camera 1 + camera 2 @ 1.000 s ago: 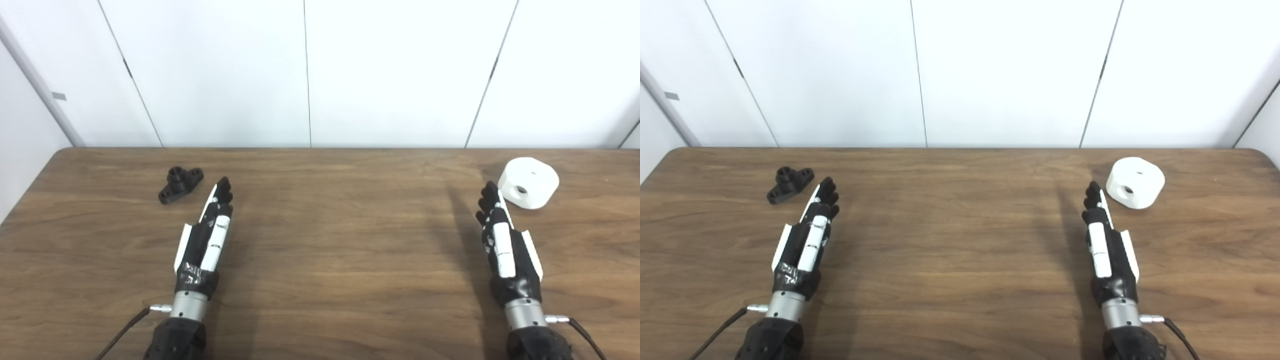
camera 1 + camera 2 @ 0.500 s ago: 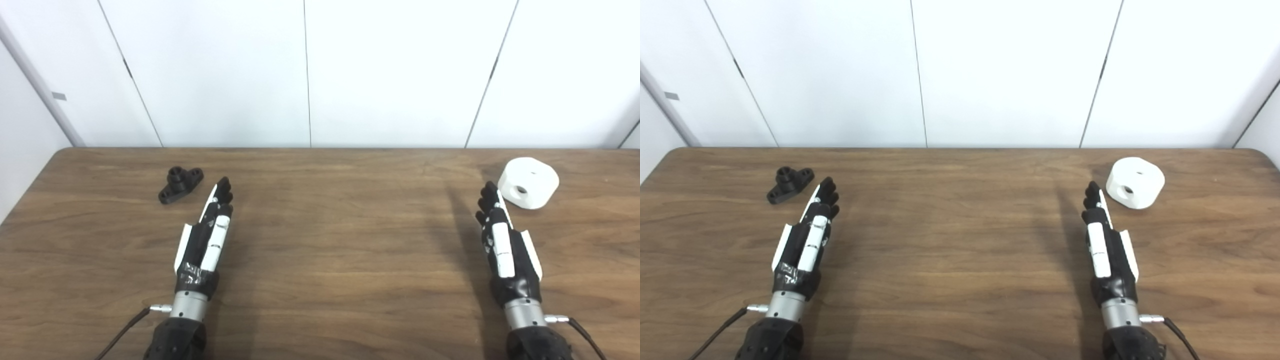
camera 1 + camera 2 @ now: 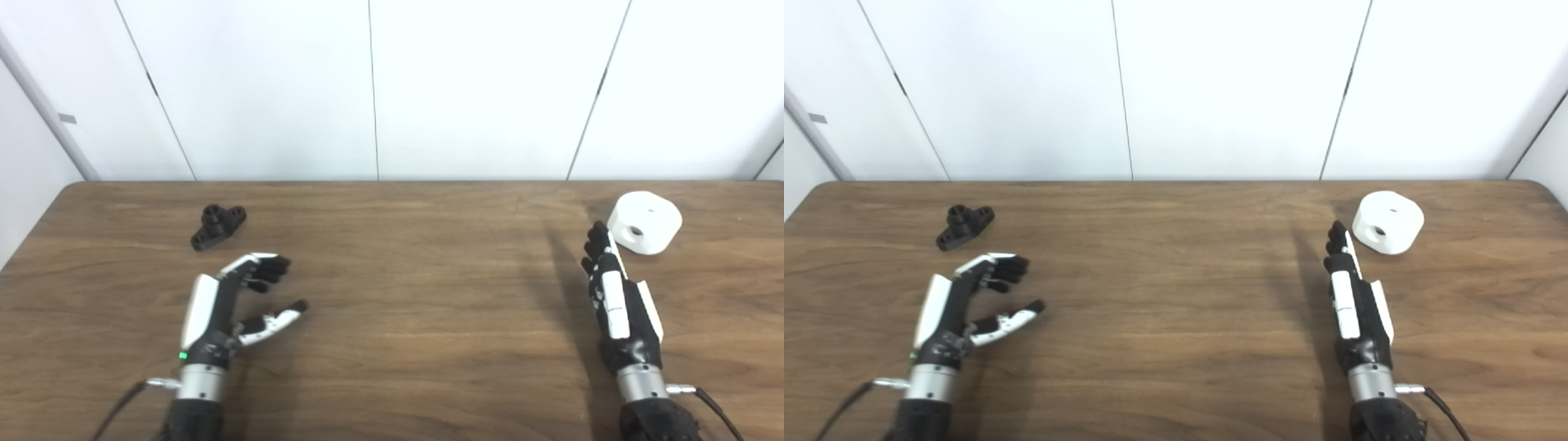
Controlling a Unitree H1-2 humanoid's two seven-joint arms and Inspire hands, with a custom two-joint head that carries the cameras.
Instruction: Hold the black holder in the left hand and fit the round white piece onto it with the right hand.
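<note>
Spanning the view, a brown wood-grain table (image 3: 404,318) below white wall panels (image 3: 478,86).

The table (image 3: 392,343) in front of me was of brown wood, with a rounded corner at the far left. On it, at the far left, lay the black holder (image 3: 218,226). At the far right stood the round white piece (image 3: 644,222), its side hole facing me. The two were well apart.
</note>
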